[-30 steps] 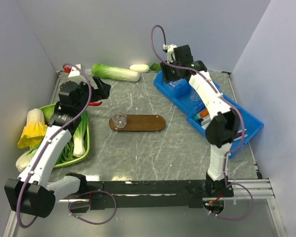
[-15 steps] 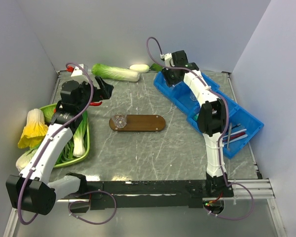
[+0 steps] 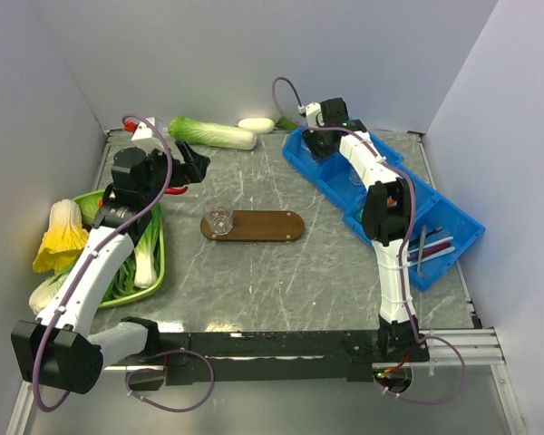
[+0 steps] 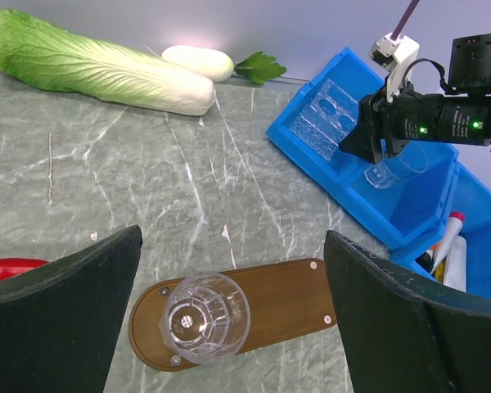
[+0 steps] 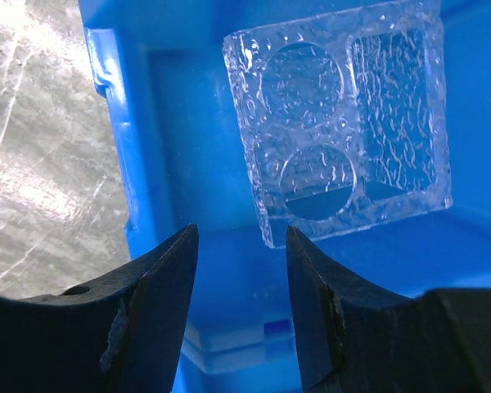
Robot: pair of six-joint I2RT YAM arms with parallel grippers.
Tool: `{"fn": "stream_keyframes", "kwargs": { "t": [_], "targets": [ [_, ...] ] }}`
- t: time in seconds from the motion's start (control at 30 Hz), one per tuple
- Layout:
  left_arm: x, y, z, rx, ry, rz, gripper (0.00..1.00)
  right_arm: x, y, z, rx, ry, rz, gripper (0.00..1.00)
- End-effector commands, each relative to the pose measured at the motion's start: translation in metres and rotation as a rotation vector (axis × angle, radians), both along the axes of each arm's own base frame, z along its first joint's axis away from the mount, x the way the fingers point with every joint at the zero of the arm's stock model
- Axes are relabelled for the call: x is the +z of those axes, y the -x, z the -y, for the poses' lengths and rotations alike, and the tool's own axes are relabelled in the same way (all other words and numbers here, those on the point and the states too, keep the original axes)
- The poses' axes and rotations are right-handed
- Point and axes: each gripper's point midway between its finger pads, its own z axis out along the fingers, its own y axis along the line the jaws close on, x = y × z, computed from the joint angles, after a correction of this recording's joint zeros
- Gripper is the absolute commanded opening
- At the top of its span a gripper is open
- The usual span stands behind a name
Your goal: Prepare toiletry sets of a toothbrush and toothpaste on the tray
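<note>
The dark-brown tray (image 3: 263,227) (image 4: 278,304) lies mid-table with a clear cup (image 3: 218,217) (image 4: 206,318) upright on its left end. My left gripper (image 3: 192,163) (image 4: 231,239) hangs wide open above the table behind the tray, holding nothing. My right gripper (image 3: 319,136) (image 5: 239,246) is inside the far compartment of the blue bin (image 3: 299,156) (image 5: 123,147), jaws apart with only bin floor between them. A clear embossed holder (image 5: 335,123) leans there, and a second clear cup (image 4: 393,170) lies beside it. Thin toothbrush sticks (image 3: 435,245) lie in the near compartment. My right arm hides the toothpaste.
A napa cabbage (image 3: 213,133) and a white radish (image 3: 256,124) lie along the back wall. The green dish (image 3: 157,263) of leafy vegetables sits at the left, and a red pepper (image 4: 4,268) lies beside it. A white tube with a red tip (image 4: 448,246) sits in the bin.
My right arm has swung back and lowered its gripper into the bin's far compartment, and its jaws have narrowed slightly. The left arm, the tray and the cup have stayed put.
</note>
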Motion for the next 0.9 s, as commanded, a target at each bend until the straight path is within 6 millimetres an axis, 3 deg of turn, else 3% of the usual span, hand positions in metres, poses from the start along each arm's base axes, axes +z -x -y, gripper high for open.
{"fn": "stream_keyframes", "kwargs": {
  "t": [0.0, 0.6, 0.87],
  "targets": [
    [0.014, -0.004, 0.004, -0.022, 0.005, 0.053, 0.97, 0.006, -0.019, 0.003, 0.023, 0.034, 0.066, 0.55],
    [0.004, -0.009, 0.004, -0.019, -0.002, 0.023, 0.97, -0.024, -0.029, 0.01, 0.048, 0.105, 0.058, 0.54],
    [0.001, -0.011, 0.004, -0.016, -0.006, 0.013, 0.97, -0.031, -0.028, 0.007, 0.072, 0.102, 0.054, 0.46]
  ]
}}
